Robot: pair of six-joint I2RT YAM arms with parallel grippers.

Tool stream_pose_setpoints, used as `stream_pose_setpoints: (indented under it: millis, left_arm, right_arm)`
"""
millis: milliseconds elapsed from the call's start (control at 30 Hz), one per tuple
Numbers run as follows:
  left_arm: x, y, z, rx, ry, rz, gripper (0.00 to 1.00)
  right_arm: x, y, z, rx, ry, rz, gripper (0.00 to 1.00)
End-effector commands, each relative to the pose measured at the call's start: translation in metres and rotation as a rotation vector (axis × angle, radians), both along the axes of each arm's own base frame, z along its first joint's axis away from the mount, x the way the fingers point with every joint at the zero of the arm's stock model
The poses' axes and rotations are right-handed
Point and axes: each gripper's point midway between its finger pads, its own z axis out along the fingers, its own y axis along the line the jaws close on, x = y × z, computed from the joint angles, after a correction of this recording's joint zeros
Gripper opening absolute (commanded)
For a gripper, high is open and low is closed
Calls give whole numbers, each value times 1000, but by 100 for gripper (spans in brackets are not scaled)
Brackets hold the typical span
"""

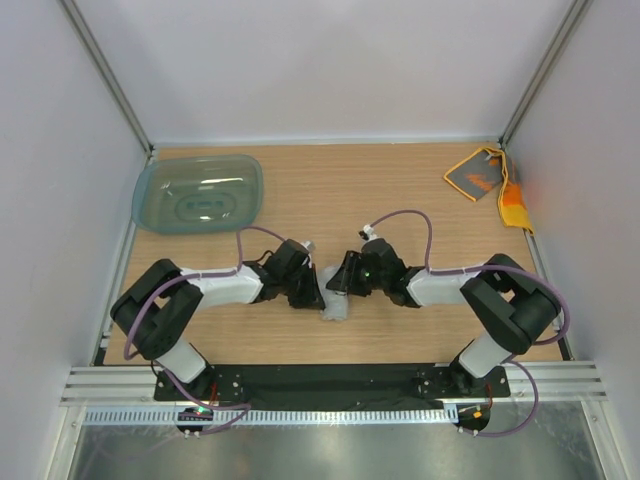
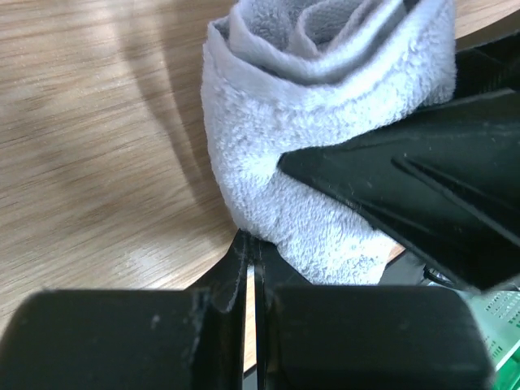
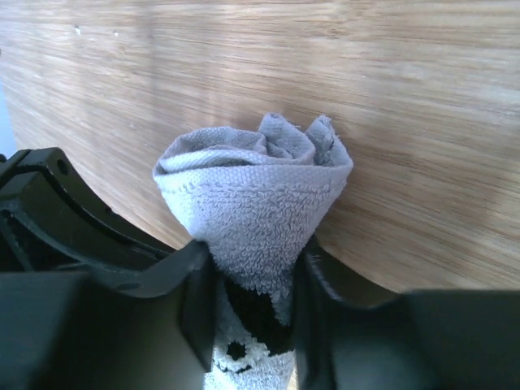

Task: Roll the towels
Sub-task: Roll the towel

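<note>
Your right jaws pinch the rolled grey towel (image 3: 252, 211); your left jaws sit closed, empty, just beside it.

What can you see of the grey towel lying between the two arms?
The grey towel is soft light-grey terry, wound into a short roll whose spiral layers show at one end. It rests on the wooden table near the front, between the arms. The right hand pinches it between its fingers; the shut left hand sits right by its side.
</note>
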Motion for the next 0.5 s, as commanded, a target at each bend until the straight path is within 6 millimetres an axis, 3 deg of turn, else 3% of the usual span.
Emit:
stream_pose_setpoints:
  millis: [0,100,133,233,333,433,467]
  left_arm:
    - [-6,2,-3,29,17,-41,0]
    - [-5,2,5,23,3,-41,2]
    - [-5,1,9,16,-3,-47,10]
    - [-3,2,27,-6,-33,-37,21]
    - [3,5,67,-50,-115,-11,31]
    - [7,8,110,-92,-196,-6,36]
    - [6,5,124,-130,-214,-22,38]
  right_arm:
    - [-20,-12,-23,-7,54,-10,35]
    - [-20,-12,-13,19,30,-15,25]
    - [-19,-11,-7,32,19,-16,25]
    - [-15,-10,13,76,-13,-15,24]
    - [-10,-12,32,106,-26,-25,23]
    - [-7,-12,66,125,-74,-15,22]
    - [-5,-12,85,146,-112,-13,22]
